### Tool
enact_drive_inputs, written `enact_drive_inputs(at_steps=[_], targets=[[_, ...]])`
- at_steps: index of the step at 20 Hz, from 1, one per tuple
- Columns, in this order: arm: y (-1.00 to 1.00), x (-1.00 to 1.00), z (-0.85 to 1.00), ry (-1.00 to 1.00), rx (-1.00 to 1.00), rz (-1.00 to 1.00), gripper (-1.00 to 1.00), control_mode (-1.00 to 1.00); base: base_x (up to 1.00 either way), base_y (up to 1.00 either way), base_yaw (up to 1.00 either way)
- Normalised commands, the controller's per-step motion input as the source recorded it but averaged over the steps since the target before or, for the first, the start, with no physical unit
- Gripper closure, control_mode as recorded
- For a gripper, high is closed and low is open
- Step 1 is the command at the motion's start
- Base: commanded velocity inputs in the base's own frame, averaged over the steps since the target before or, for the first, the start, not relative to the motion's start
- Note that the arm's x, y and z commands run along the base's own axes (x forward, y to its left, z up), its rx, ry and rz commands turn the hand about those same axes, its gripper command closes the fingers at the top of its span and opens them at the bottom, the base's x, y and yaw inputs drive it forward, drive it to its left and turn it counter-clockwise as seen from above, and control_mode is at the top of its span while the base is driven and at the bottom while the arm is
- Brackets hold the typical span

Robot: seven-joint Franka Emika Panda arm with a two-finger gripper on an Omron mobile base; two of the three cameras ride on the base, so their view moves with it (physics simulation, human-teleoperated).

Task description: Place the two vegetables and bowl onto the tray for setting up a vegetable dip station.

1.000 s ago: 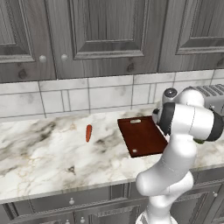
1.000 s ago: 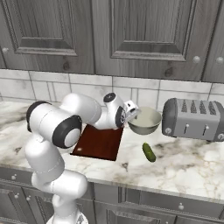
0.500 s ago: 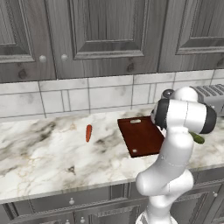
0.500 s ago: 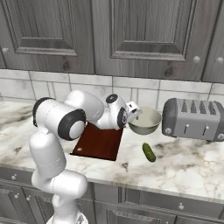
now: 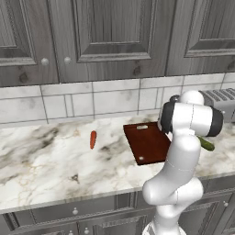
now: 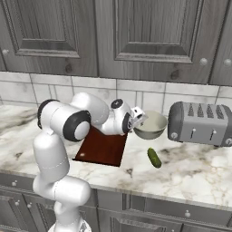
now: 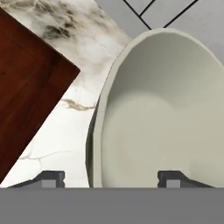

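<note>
Gripper had closed in on bowl, fingers spread wide astride near rim, not yet clamped. Bowl sat on counter between tray and toaster. Tray empty; cucumber right of it, carrot far left.

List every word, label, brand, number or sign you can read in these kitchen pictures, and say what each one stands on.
None: no readable text shows in any view.
The toaster bears slots and small knobs but no brand or numbers.
The tray, bowl, carrot, cucumber and cabinet doors are plain and unmarked.
</note>
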Motion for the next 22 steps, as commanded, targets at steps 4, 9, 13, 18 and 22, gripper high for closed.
enact_drive_inputs(at_steps=[4,9,13,18,22], targets=[[-0.01,0.01,-0.03,0.04,0.0,0.0,1.0,-1.0,0.0,0.0,0.0],[0.0,-0.03,0.05,0.01,0.05,0.0,1.0,-1.0,0.0,0.0,0.0],[0.11,-0.16,0.19,0.1,0.14,0.0,1.0,-1.0,0.0,0.0,0.0],[0.15,-0.16,0.21,0.03,0.11,0.0,1.0,-1.0,0.0,0.0,0.0],[0.07,-0.02,0.29,0.08,0.04,0.0,1.0,-1.0,0.0,0.0,0.0]])
